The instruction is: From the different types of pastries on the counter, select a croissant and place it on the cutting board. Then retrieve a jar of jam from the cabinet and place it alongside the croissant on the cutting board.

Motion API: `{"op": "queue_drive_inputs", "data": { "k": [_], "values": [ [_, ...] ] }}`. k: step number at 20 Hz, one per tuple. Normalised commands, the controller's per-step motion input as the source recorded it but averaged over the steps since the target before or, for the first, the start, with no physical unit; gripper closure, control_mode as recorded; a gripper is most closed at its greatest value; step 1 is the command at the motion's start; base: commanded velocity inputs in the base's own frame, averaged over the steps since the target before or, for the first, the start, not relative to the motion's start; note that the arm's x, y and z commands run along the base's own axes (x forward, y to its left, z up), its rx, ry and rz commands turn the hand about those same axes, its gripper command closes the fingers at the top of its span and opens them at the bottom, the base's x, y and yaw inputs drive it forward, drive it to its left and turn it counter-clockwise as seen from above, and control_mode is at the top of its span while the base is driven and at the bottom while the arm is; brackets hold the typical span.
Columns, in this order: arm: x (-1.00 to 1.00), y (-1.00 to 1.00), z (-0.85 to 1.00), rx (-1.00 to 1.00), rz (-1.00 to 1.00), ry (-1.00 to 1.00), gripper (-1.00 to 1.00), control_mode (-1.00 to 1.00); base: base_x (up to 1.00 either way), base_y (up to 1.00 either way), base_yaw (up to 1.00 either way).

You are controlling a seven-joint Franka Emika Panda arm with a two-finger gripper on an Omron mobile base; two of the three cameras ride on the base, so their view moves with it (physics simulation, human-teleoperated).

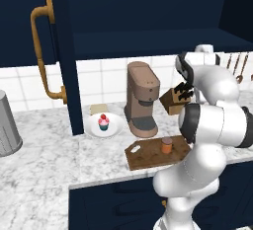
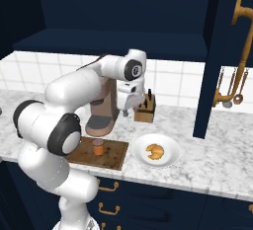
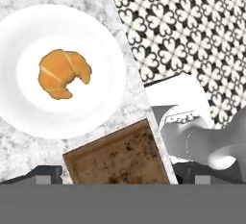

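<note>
While your gripper hangs high with fingers spread wide and empty, the croissant sits on its white plate. Jam jar stands upright on the cutting board, just beside that plate.

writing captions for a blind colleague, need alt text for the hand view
Looking straight down, a golden croissant lies on a white plate on a marbled counter. A corner of a dark wooden cutting board sits below the plate, near the open hand, and a patterned floor shows at the upper right.
</note>
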Motion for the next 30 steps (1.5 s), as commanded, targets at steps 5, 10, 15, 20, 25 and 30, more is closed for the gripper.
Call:
{"op": "queue_drive_inputs", "data": {
  "k": [5, 10, 15, 20, 25, 30],
  "values": [
    [-0.4, -0.01, 0.0, 0.0, -0.37, 0.04, -1.0, -1.0, 0.0, 0.0, 0.0],
    [0.15, -0.02, -0.11, 0.0, -0.31, 0.05, -1.0, -1.0, 0.0, 0.0, 0.0],
    [0.22, -0.14, -0.24, 0.0, -0.1, -0.05, -1.0, -1.0, 0.0, 0.0, 0.0],
    [0.15, -0.57, -0.2, 0.0, 0.04, -0.18, -1.0, -1.0, 0.0, 0.0, 0.0],
    [0.29, -0.45, -0.11, 0.0, 0.07, -0.05, -1.0, -1.0, 0.0, 0.0, 0.0],
    [0.29, -0.02, 0.0, 0.0, 0.01, 0.05, -1.0, -1.0, 0.0, 0.0, 0.0]
  ]
}}
